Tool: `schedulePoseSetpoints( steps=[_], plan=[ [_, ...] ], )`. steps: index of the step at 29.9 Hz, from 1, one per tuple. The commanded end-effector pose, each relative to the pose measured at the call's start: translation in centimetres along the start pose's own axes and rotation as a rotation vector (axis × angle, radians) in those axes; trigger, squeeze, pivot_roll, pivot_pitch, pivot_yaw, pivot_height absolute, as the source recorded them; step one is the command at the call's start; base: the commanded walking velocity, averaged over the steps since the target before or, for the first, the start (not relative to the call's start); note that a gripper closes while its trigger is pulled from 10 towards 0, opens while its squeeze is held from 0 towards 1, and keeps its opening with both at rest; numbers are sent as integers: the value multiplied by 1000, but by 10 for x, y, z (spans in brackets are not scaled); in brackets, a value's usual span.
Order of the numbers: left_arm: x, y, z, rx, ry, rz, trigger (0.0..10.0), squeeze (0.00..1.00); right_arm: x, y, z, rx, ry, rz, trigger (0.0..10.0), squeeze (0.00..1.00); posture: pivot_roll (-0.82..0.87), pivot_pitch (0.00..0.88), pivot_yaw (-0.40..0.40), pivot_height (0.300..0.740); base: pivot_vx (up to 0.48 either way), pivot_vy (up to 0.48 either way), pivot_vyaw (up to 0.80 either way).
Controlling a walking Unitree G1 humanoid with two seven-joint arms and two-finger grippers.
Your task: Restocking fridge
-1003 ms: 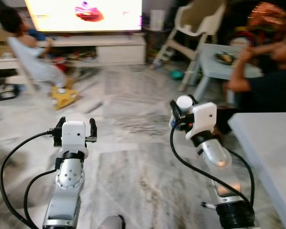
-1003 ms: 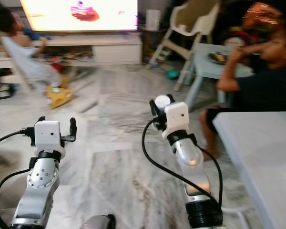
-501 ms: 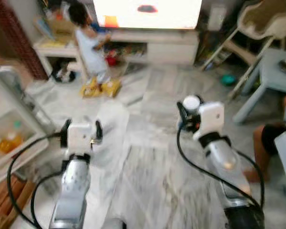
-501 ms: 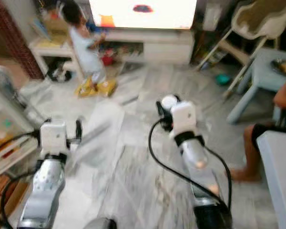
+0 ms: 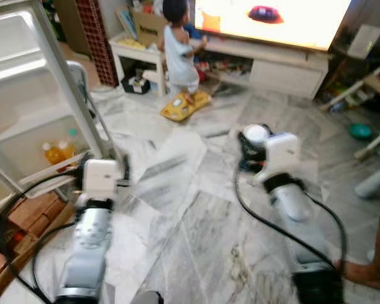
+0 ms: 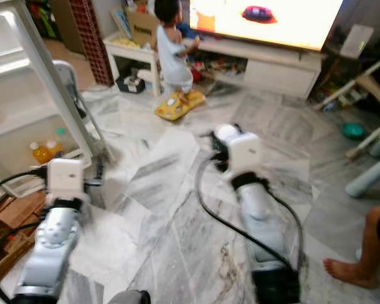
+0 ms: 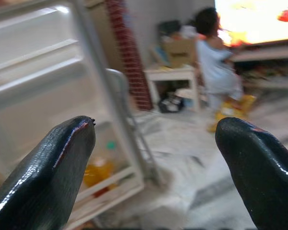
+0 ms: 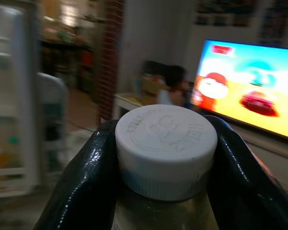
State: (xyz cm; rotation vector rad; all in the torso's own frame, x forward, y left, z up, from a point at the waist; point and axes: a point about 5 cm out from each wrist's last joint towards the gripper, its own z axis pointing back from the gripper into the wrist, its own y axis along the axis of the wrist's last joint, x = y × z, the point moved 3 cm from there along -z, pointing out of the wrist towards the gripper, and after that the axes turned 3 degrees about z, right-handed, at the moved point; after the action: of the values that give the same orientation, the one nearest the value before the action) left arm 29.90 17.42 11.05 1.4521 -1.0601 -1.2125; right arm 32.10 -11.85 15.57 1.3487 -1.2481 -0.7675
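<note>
My right gripper (image 5: 250,147) is shut on a jar with a white screw cap (image 8: 166,146), held out in front of me over the marble floor; both black fingers (image 8: 89,184) press on its neck. The white cap (image 5: 256,133) shows above the wrist housing. My left gripper (image 7: 156,158) is open and holds nothing, raised at my left (image 5: 101,171). The fridge door (image 5: 31,88) stands open at the left. Orange drink bottles (image 5: 58,152) sit in its lower door shelf.
A small child (image 5: 177,54) stands by a low white TV bench (image 5: 285,60) under a bright screen. A yellow toy (image 5: 183,106) lies on the floor. A person's bare foot (image 6: 349,271) rests at the right. Wooden crates (image 5: 16,221) sit below the fridge door.
The camera has swung left, bringing the open fridge door into view and shifting the TV and child rightward. Both arms keep the same pose; the right still grips the jar.
</note>
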Motion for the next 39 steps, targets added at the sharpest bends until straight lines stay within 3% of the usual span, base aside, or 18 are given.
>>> schedulePoseSetpoints(
  steps=[1, 9, 12, 22, 30, 39],
  plan=[
    [4, 0, 1, -3, -12, 20, 10000, 0, 7, 10, -2, 37, -16, 13, 10000, 0, -37, 10, -2, 740, 0, 0, 800],
    [-3, 6, -2, 14, 1, 18, 10000, 0, 3, 11, -6, 47, -22, -12, 10000, 0, 40, 16, -3, 740, 0, 0, 796],
    [-9, 9, 2, 29, 17, 12, 10000, 0, -6, 7, -7, 41, 8, -39, 10000, 0, 72, 13, -31, 740, 0, 97, 613],
    [-1, -2, 17, 5, -25, 11, 10000, 0, -8, 7, -12, 51, 28, -29, 10000, 0, 88, 4, -38, 740, 0, 416, 316],
    [11, 3, 13, 11, -124, 71, 10000, 0, -8, 7, -13, 60, 30, -35, 10000, 0, 92, 0, -33, 740, 398, 128, 741],
    [17, 2, 16, 14, -143, 56, 10000, 0, -7, 9, -19, 75, 44, -46, 10000, 0, 102, 0, -42, 740, 468, 0, 638]
  ],
)
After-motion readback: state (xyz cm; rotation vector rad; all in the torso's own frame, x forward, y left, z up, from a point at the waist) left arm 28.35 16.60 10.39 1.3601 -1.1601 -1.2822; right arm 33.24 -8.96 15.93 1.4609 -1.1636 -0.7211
